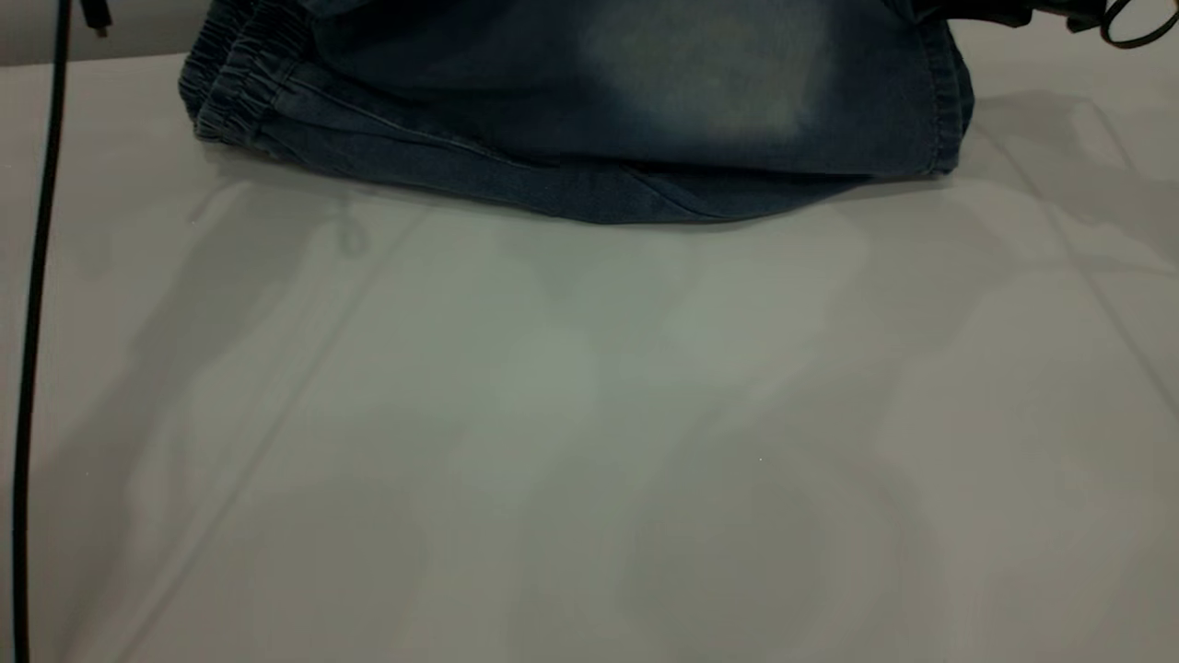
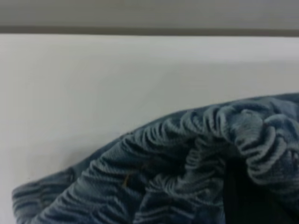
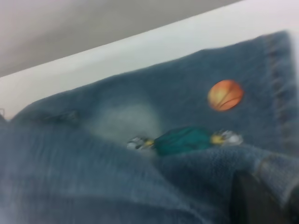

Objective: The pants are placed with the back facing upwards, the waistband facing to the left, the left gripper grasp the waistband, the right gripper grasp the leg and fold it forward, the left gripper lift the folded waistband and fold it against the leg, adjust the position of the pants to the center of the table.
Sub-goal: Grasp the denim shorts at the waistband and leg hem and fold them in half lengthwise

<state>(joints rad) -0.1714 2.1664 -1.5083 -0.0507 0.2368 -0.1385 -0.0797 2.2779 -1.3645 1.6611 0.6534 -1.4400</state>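
"Denim position, please," says the checker.

Me: The pants (image 1: 571, 101) lie doubled over at the far edge of the exterior view, on the pale counter (image 1: 589, 442). The waistband (image 1: 230, 83) is at that view's left. The leg (image 1: 709, 74) with the pale faded oval lies on top, with its stitched hem at the right.

Checker: Grippers?

Me: The exterior view barely shows them, just black hardware and a cable loop at the top right corner. A black cable (image 1: 32, 322) runs down the left edge. In the left wrist view, my left gripper (image 2: 247, 200) is a dark shape close against the ruched waistband, with the gathers bunched over and around it. I cannot tell how far open it is, or whether it has the band.

Checker: And the right?

Me: It is much the same. My right gripper (image 3: 254, 200) is a dark block with a fold of denim draped over it. It is touching cloth, but I cannot tell its opening or its grip.

Checker: Does anything show in one view only?

Me: Yes. Only the right wrist view shows the cartoon print: an orange ball (image 3: 225, 94) and a teal-clad figure (image 3: 182, 140) on a lower layer of denim, partly covered by the fold. The exterior view shows plain denim only. Only the left wrist view shows the waistband's ribbing close up, with bare counter beyond it.
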